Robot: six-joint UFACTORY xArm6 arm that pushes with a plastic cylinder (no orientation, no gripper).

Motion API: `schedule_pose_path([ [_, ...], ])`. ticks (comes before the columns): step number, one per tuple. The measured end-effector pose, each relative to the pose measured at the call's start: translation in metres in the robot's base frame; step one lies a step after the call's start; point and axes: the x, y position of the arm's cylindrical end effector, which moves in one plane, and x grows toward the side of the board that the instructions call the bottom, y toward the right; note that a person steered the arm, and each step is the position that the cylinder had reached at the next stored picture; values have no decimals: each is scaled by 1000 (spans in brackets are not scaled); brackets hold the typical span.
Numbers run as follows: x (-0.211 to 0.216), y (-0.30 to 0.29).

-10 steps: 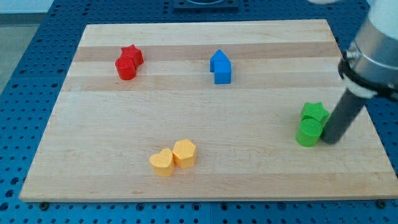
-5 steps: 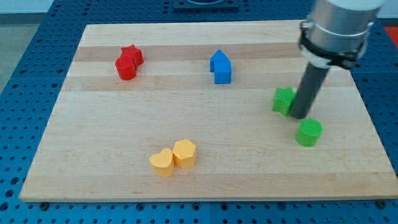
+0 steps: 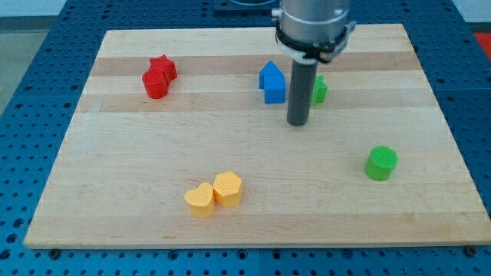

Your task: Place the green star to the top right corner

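Observation:
The green star (image 3: 318, 90) lies on the wooden board (image 3: 245, 138) in its upper middle, partly hidden behind my rod. Its right half shows. My tip (image 3: 298, 123) rests on the board just below and left of the star, close beside it. A blue triangle and a blue cube stand just left of the rod. The board's top right corner (image 3: 399, 31) lies well up and to the right of the star.
A green cylinder (image 3: 380, 163) stands at the right. A red star (image 3: 163, 67) and a red cylinder (image 3: 155, 83) touch at the upper left. A yellow heart (image 3: 200, 200) and a yellow hexagonal block (image 3: 227, 188) touch at the bottom middle.
My rod swept from the right edge up and left across the board. The green star left the green cylinder and slid up-left to near the blue blocks. The cylinder stayed.

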Motion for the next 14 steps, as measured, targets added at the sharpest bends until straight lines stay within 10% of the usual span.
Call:
schedule_pose_path([
  [3,-99,71],
  [10,-98,110],
  [12,-168,114],
  [14,-102,147],
])
